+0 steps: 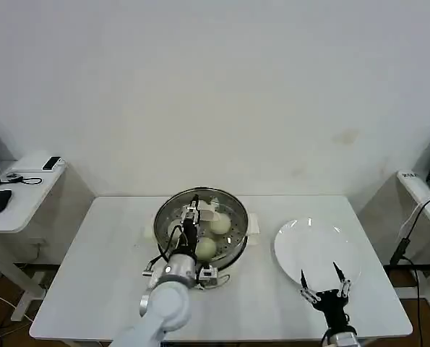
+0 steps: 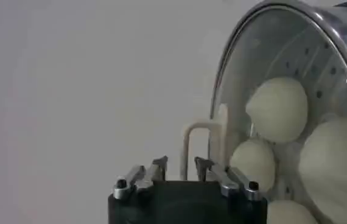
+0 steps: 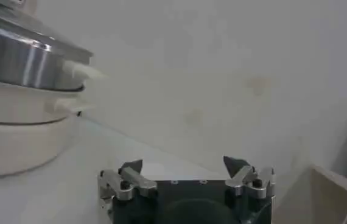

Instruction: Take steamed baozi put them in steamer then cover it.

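Shiny steel steamer (image 1: 233,210) sits in the middle of the white table (image 1: 92,275) with the glass cover (image 1: 218,196) on top. Round white baozi (image 1: 220,225) lie inside it. The left gripper (image 1: 194,207) is over the cover, its fingers wide open near the whitish handle (image 2: 193,146). The right gripper (image 1: 320,277) waits wide open at the near edge of the white plate (image 1: 312,242), holding nothing.

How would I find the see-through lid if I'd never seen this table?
Look at the middle of the white table for the shiny steamer. The cover lies on top, buns showing through. Unlike the flat white plate beside it, it's clear glass, metal-rimmed.
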